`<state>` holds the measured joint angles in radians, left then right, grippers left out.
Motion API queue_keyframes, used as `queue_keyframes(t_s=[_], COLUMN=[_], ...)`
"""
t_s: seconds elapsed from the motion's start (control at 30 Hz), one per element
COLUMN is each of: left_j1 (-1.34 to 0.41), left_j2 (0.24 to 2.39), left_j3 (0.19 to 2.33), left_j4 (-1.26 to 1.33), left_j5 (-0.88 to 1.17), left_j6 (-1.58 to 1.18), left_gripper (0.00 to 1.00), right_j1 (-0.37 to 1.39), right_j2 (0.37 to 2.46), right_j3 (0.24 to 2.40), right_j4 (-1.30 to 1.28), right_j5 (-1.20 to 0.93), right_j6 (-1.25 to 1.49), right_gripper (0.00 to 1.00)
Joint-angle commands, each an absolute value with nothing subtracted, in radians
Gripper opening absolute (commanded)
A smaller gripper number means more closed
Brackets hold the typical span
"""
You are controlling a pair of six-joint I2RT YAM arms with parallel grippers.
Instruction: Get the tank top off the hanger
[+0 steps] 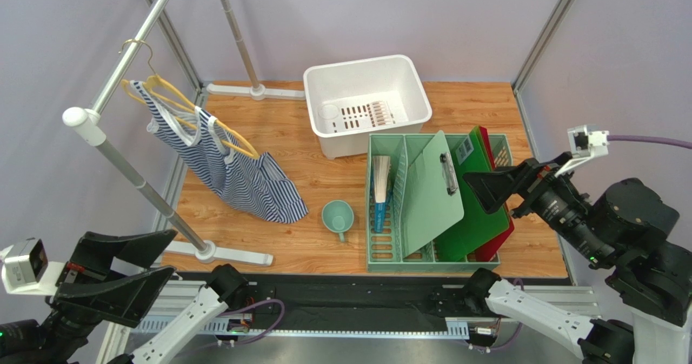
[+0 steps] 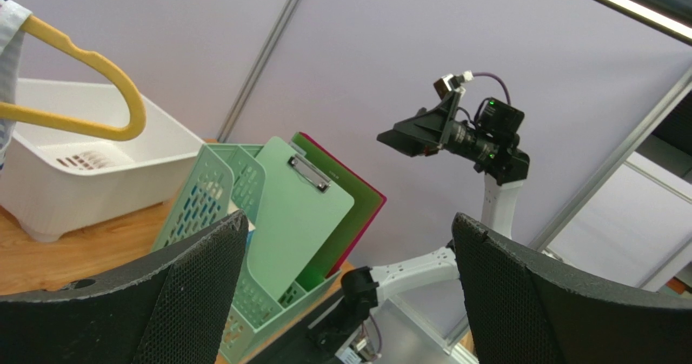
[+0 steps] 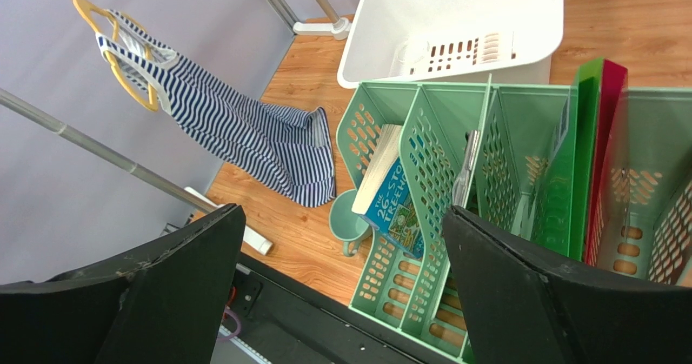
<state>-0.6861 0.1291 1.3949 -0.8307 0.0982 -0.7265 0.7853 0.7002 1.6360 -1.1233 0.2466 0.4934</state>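
**A:** What is the biggest thing on the table (image 1: 487, 112)?
**B:** The grey rail (image 1: 138, 35), slanting over the far-left corner. Next comes the green file rack (image 1: 382, 254) along the near edge, right of centre. Then the white basin (image 1: 365, 141) at the far edge.
**A:** And the tank top (image 1: 235, 173)?
**B:** It is on the yellow hanger (image 1: 241, 146), which hooks on the rail above the far-left corner. Its hem reaches the wood near the left edge.
**A:** The grippers?
**B:** The left gripper (image 2: 349, 226) is spread wide and empty, off the near-left corner. The right gripper (image 3: 341, 218) is also agape and holds nothing, over the right edge.
**A:** The smallest thing?
**B:** A green cup (image 1: 337, 215), between the hem and the rack, toward the near edge.
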Motion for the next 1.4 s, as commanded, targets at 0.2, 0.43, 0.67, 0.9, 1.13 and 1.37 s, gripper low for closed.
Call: queue_keyframes(t_s=[0.2,0.43,0.67,0.9,1.13,1.37], left_j1=[-0.704,-0.707,-0.707,-0.707,-0.706,-0.707], left_j2=[0.121,0.109,0.118,0.078,0.054,0.032], left_j3=[1.526,1.513,1.468,1.463,1.474,1.491], left_j4=[-1.081,-1.176,-1.241,-1.246,-1.259,-1.278], left_j5=[0.003,-0.021,-0.006,0.051,0.103,0.097], left_j6=[-0.724,-0.698,-0.703,-0.726,-0.752,-0.758], left_gripper=[0.99,0.98,0.95,0.95,0.94,0.91], right_j1=[0.790,0.896,1.178,1.278,1.278,1.275], right_j2=[0.889,1.159,1.515,1.810,1.899,1.963], right_j3=[1.623,1.723,2.017,2.318,2.309,2.318], right_j4=[-0.844,-0.718,-0.698,-0.651,-0.529,-0.445], right_j5=[-0.061,-0.154,0.099,0.314,0.276,0.242], right_j6=[0.316,0.273,0.160,0.003,-0.032,-0.066], right_gripper=[1.00,1.00,1.00,1.00,0.86,0.60])
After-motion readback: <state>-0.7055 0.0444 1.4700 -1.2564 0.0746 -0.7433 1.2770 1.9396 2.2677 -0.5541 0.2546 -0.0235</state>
